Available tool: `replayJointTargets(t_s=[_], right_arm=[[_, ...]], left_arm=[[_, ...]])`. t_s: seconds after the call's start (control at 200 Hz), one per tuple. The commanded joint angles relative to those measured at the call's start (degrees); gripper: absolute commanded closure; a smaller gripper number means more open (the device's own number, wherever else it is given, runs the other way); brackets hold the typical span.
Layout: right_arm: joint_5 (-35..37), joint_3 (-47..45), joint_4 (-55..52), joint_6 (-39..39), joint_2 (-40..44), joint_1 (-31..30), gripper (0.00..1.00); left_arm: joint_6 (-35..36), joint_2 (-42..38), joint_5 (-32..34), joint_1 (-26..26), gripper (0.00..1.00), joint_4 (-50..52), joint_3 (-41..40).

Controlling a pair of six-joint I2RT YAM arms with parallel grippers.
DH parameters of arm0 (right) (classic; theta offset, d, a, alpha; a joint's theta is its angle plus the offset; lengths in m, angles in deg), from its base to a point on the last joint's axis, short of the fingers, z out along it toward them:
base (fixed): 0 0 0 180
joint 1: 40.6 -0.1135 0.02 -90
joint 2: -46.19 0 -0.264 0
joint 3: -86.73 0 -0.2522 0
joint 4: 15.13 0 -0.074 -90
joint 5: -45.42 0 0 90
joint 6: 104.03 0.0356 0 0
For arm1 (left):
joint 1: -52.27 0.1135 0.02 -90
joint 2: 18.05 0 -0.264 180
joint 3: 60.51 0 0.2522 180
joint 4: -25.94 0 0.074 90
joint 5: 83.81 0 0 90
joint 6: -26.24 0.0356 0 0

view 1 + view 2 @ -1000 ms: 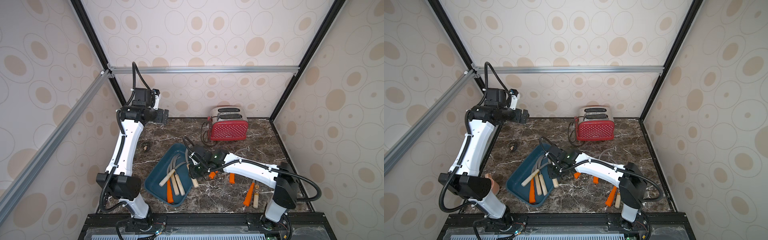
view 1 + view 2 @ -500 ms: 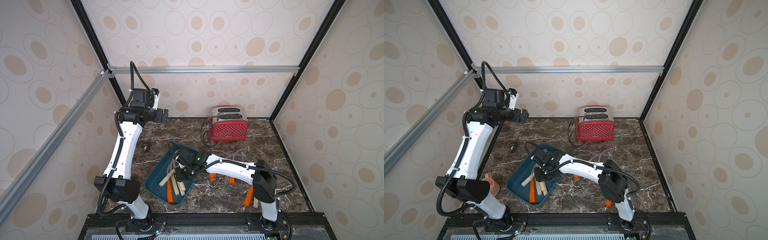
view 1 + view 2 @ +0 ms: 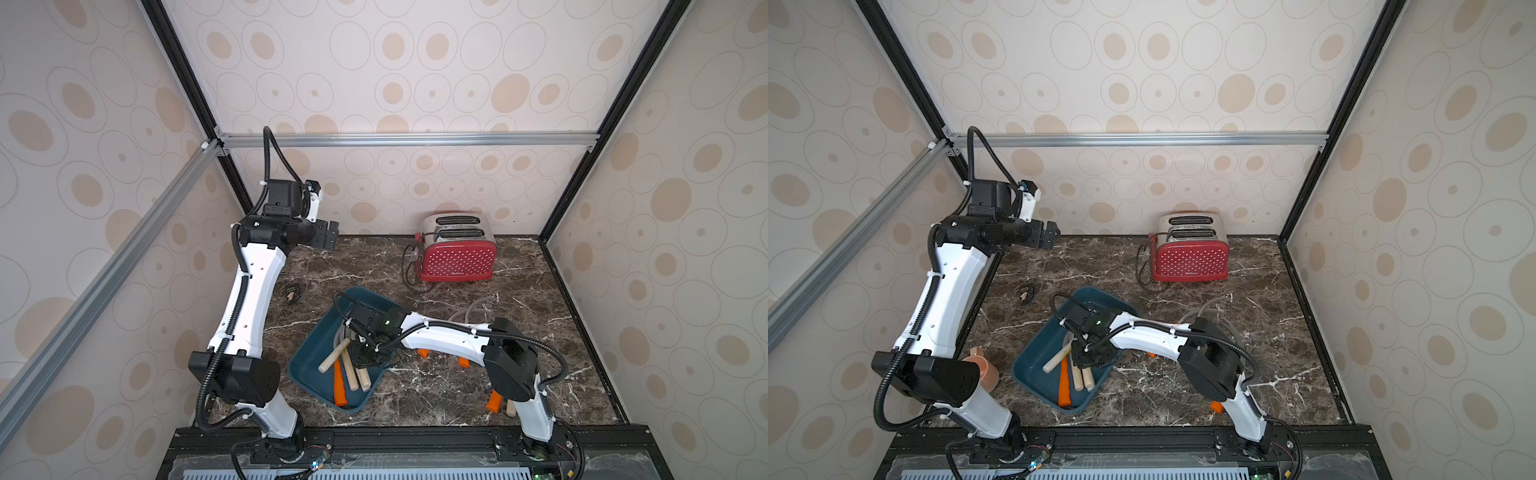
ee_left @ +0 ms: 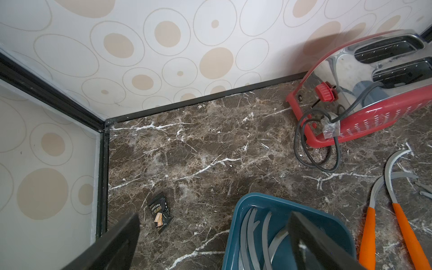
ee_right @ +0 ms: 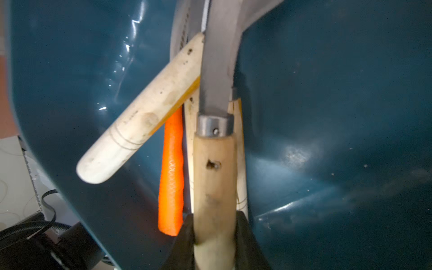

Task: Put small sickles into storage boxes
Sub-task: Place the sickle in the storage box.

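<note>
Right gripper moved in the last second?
Yes. In a top view the right gripper moved leftward, away from the toaster, from beside the tray's rim to over its floor, shut on a sickle.

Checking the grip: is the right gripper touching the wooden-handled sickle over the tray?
Touching. The right wrist view shows the right gripper closed on the wooden-handled sickle, a finger pressed against each side of its handle.

Bright, even light; blurry right-wrist close-up.
</note>
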Motion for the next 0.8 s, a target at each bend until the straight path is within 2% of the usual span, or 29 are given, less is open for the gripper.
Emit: replayJointTargets(t_s=[0.0,0.145,0.486,0.736,0.791], right_arm=[[0.5,2.7,-0.9,1.3,-1.2,0.3,0.95],[0.0,3.1,-0.8,1.5,-2.5,0.3,0.94],[0.8,2.9,-1.7,1.6,-3.8,0.3,0.81],[1.0,4.2,-2.9,0.5,-5.1,0.3,0.56],[0.8,4.4,-3.2,-0.1,-5.2,0.3,0.53]], left_arm=[[1.1,-1.5,-1.1,0.4,0.01,1.3,-0.1],[1.6,-1.9,-1.2,0.4,0.01,1.9,-0.5],[1.5,-2.4,-3.1,0.4,0.01,2.1,-2.1],[1.3,-1.2,-3.6,0.4,0.01,2.5,-1.3],[1.2,-0.8,-3.8,0.4,0.01,2.9,-0.9]])
